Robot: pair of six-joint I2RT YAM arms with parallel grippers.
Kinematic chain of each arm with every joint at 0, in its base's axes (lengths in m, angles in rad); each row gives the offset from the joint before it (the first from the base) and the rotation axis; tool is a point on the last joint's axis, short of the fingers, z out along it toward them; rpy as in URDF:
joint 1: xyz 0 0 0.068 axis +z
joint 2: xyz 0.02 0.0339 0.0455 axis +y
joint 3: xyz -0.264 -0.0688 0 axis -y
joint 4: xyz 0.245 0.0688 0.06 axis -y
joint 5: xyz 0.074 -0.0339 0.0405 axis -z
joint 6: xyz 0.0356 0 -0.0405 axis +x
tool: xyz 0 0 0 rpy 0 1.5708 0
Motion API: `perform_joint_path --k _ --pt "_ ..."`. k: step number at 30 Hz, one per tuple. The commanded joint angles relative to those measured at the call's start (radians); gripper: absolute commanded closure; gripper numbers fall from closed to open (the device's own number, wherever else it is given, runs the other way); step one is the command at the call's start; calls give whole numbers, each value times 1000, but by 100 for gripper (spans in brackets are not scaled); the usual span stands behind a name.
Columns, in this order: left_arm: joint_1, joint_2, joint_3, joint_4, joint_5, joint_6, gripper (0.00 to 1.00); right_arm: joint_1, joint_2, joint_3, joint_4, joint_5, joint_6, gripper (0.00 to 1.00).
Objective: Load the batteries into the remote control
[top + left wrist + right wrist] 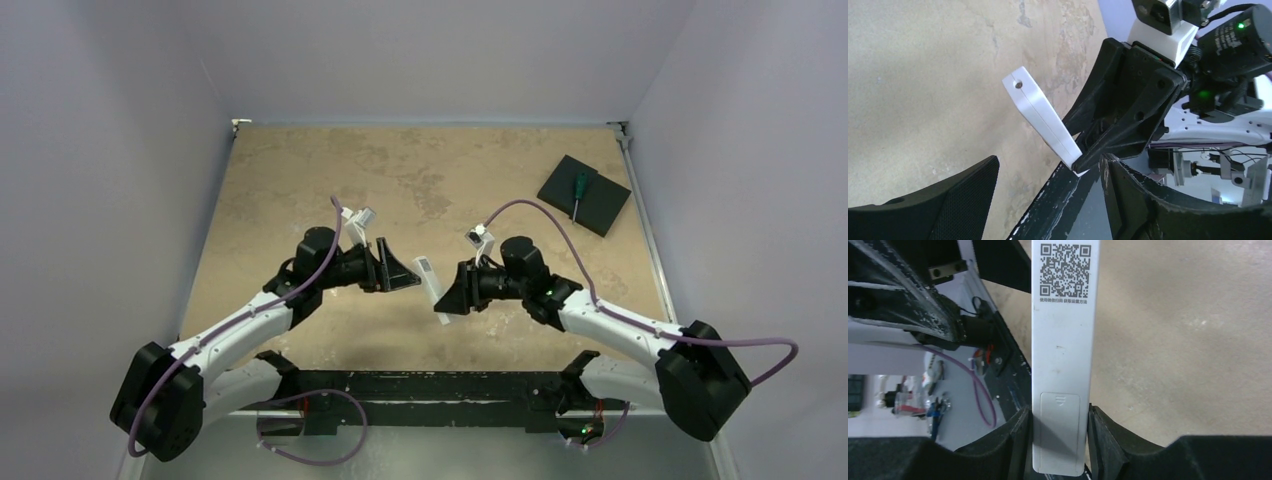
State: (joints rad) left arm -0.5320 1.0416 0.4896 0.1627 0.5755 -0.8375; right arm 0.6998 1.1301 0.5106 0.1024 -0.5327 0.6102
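right gripper (pixel 1060 437) clamped on the slim white remote control (pixel 1063 365) at its battery-cover end, smooth back with qr label, held above the mottled tan table (pixel 400 170). left gripper (pixel 1048 192) spread wide, holding nothing, with matte black textured fingers.

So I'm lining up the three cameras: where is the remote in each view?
Top external: remote at centre, slightly tilted.
Left wrist: remote just left of centre, leaning left.
Right wrist: remote in the middle, upright, QR code at top.
Shared landmark: right gripper shut on one end.
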Motion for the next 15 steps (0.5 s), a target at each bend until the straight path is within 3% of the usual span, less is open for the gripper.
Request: perform_joint_path --k 1,15 --pt "14 7 -17 135 77 -42 26 -48 -20 -52 266 -221 106 87" --pt "18 50 -86 397 140 -195 27 -102 97 -241 1015 -433 556 87"
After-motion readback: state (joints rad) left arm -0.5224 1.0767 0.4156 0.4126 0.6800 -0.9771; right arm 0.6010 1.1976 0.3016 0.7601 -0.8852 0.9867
